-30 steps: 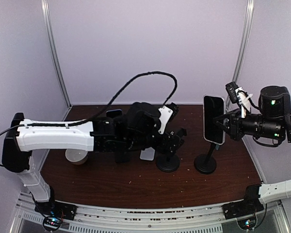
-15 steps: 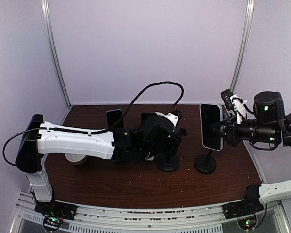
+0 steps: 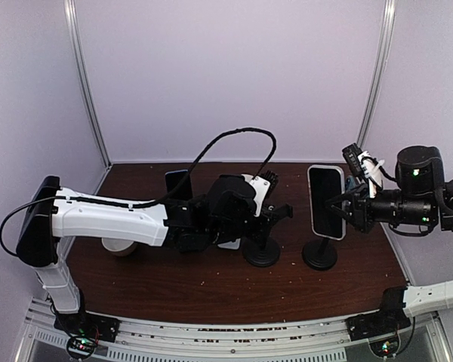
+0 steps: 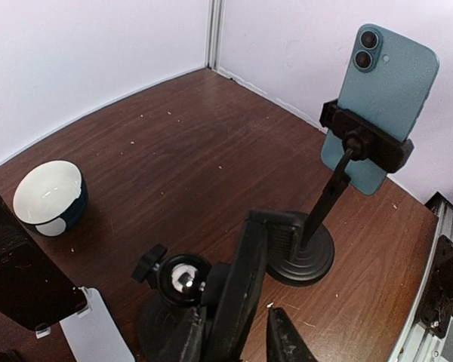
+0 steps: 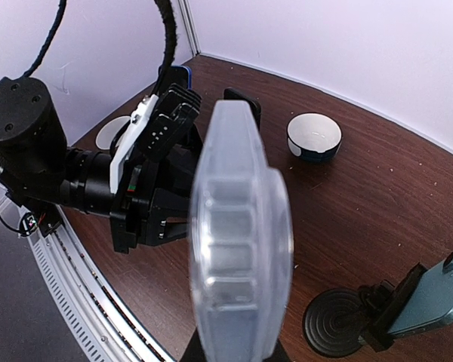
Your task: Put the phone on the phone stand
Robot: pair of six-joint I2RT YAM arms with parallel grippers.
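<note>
So the right gripper point(image 3: 347, 205) is clamped on the phone point(image 3: 325, 202). It's in a clear case and stands upright, right at the fingertips. Just below that gripper there's a second stand point(image 4: 306, 260) with a teal phone point(image 4: 385, 94) sitting in its bracket.

The left gripper point(image 3: 278, 216) is down at the phone stand point(image 4: 180, 277), the one with the bare ball-joint head. Its jaws are close together, with that head just off to one side of them in the wrist view. Honestly can't tell if they're pinching part of the stand or only sitting next to it.

Ahead of that gripper, off to the left in its wrist view, is a bowl point(image 4: 41, 188), dark blue outside. All I can make out in it is the white inner wall. Closer in on the same side, a dark phone point(image 4: 19, 268) leans in a white holder point(image 4: 98, 339). Back behind the gripper a white cup point(image 3: 121, 245) pokes out from under the forearm; can't see into it.
</note>
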